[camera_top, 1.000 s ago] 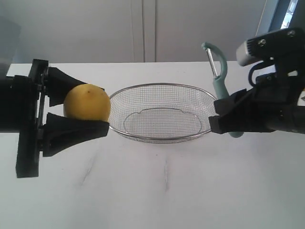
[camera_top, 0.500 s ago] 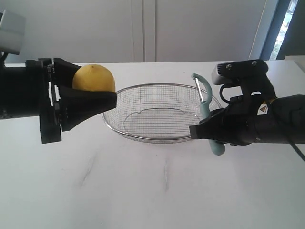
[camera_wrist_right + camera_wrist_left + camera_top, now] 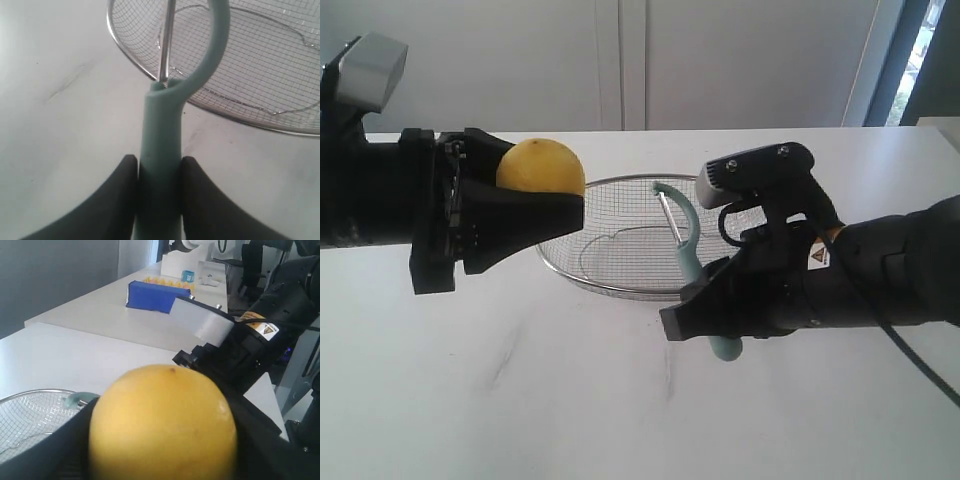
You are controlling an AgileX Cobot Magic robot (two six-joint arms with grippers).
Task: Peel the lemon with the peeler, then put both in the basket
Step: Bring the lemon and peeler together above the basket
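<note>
My left gripper (image 3: 555, 195) is shut on the yellow lemon (image 3: 541, 167), held up in the air over the left rim of the wire basket (image 3: 610, 255). In the left wrist view the lemon (image 3: 162, 422) fills the space between the black fingers. My right gripper (image 3: 695, 310) is shut on the teal handle of the peeler (image 3: 690, 240), whose head and blade point up and left toward the lemon, above the basket's near right side. The right wrist view shows the peeler (image 3: 162, 130) clamped between both fingers, with the basket (image 3: 260, 65) beyond it.
The white table (image 3: 570, 400) stretches in front of the basket. A blue box (image 3: 150, 296) and other equipment sit on a far table in the left wrist view. A wall stands behind the table.
The left gripper has carried the lemon rightward and slightly higher. The right gripper has moved left and lower with the peeler, bringing its head closer to the lemon.
</note>
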